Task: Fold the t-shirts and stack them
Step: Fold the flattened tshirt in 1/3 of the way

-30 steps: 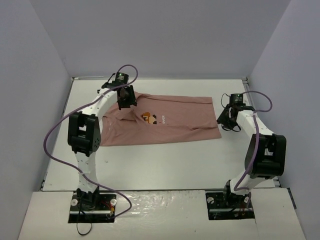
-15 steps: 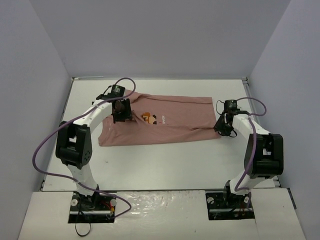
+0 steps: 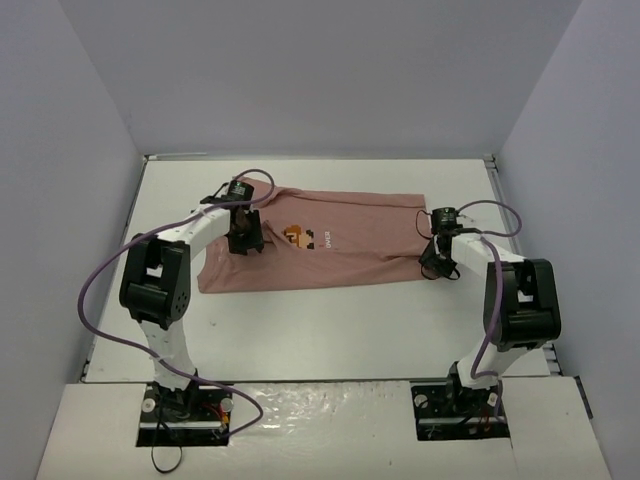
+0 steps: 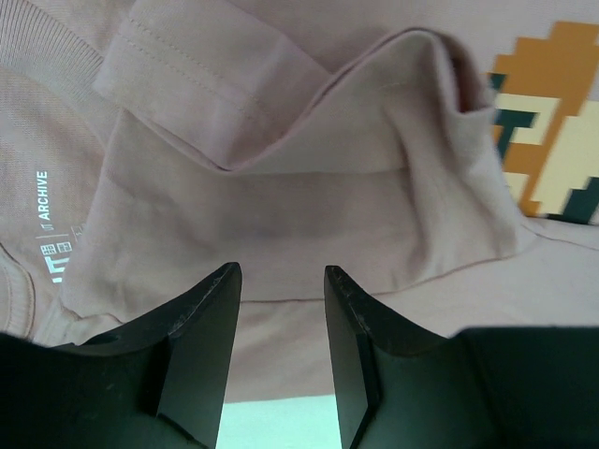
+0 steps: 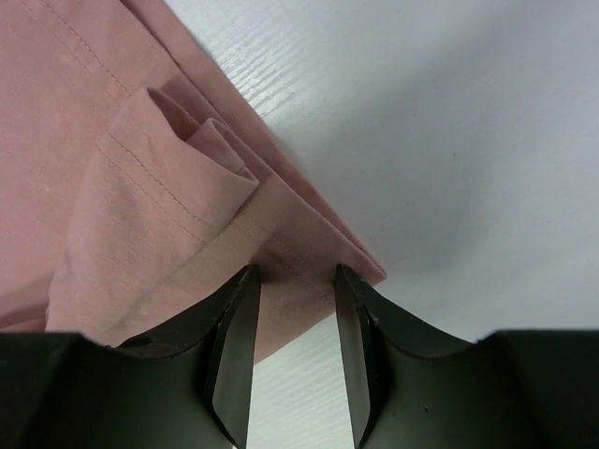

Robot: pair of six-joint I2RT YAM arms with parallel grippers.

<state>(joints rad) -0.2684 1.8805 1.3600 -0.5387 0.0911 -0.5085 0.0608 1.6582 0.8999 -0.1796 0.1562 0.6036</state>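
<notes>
Item 1. White table (image 3: 300,320): it bore the single garment on its far half, between the two arms.

Item 2. Dusty salmon-pink t-shirt (image 3: 350,255): it lay flat and lengthwise across the table, collar end to the left and hem end to the right. A sleeve was folded in over the body at the collar end (its stitched cuff showed in the left wrist view).

Item 3. Left gripper (image 4: 281,276): it was low over the folded sleeve, with its jaws apart and nothing pinched between them.

Item 4. Right gripper (image 5: 298,276): its jaws stood apart, straddling the near hem corner, beside a small tuck of cloth.

Item 5. Pixel graphic (image 3: 297,236): orange, black and white, on the chest, just right of the left gripper.

Item 6. Neck print (image 4: 44,195): white lettering that read "ARCHIVE".
</notes>
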